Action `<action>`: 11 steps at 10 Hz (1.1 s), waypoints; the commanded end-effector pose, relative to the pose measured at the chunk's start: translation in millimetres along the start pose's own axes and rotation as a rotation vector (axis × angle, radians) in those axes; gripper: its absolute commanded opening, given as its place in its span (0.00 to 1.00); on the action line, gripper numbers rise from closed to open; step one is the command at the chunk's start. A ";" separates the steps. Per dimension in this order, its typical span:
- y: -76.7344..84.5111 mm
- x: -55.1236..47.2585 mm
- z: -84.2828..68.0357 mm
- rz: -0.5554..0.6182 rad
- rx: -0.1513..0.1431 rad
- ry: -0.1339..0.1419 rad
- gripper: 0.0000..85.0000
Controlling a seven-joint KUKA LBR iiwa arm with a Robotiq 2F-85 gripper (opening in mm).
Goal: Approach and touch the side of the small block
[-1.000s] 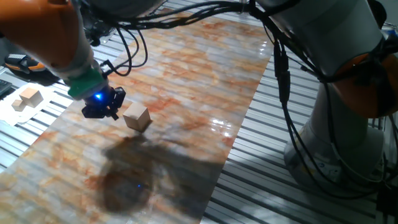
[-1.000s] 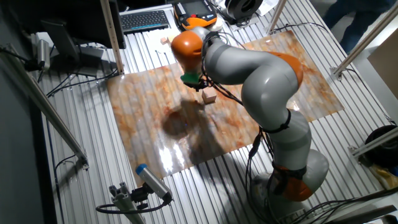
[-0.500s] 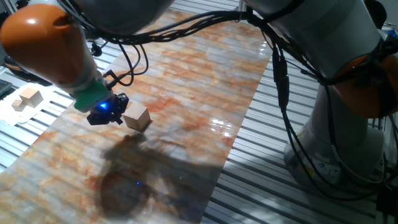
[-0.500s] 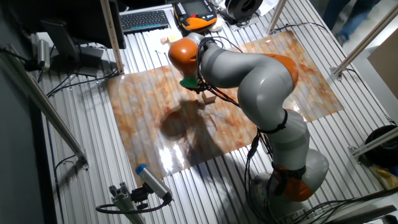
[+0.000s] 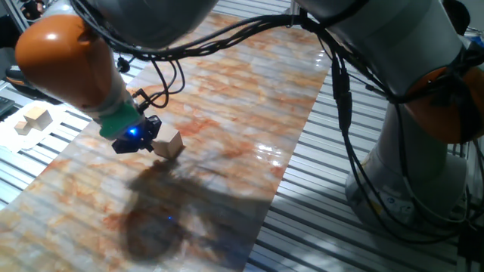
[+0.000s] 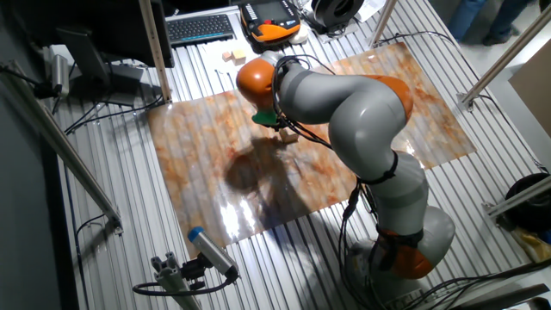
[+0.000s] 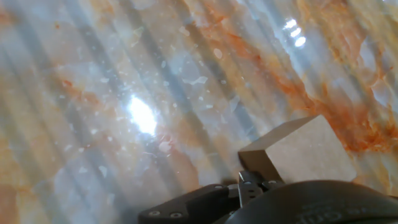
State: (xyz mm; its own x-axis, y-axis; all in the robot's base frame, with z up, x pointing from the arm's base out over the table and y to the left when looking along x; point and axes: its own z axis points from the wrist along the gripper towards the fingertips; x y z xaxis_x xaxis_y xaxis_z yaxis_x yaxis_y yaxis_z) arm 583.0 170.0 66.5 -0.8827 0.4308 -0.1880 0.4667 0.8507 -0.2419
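The small block (image 5: 169,143) is a light-tan wooden cube on the marbled orange-and-white mat (image 5: 249,98). My gripper (image 5: 136,140), black with a blue light, is low over the mat and right against the block's left side, with its fingers together. In the other fixed view the gripper (image 6: 274,127) sits under the orange wrist, with the block (image 6: 290,135) just beside it. In the hand view the block (image 7: 300,152) fills the lower right, and the fingertip (image 7: 250,182) meets its near lower edge.
A pair of pale wooden blocks on white paper (image 5: 32,119) lies off the mat at the left, also in the other fixed view (image 6: 231,56). The arm's base (image 5: 423,159) and cables stand at the right. A keyboard (image 6: 200,27) and an orange pendant (image 6: 274,30) lie behind the mat.
My gripper has moved right and slightly down toward the block, closing the gap from clearly apart to right against its left side. The block has turned slightly in place.
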 end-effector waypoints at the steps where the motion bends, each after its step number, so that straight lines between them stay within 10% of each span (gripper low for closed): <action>1: 0.3 0.5 1.3 -0.005 0.011 -0.005 0.00; 11: -3.9 1.4 8.8 -0.027 0.039 -0.022 0.00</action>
State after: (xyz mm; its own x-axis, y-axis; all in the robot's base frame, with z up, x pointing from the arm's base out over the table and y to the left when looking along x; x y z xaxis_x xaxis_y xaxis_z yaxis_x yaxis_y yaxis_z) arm 580.4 164.7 58.8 -0.8935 0.4010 -0.2020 0.4453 0.8492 -0.2838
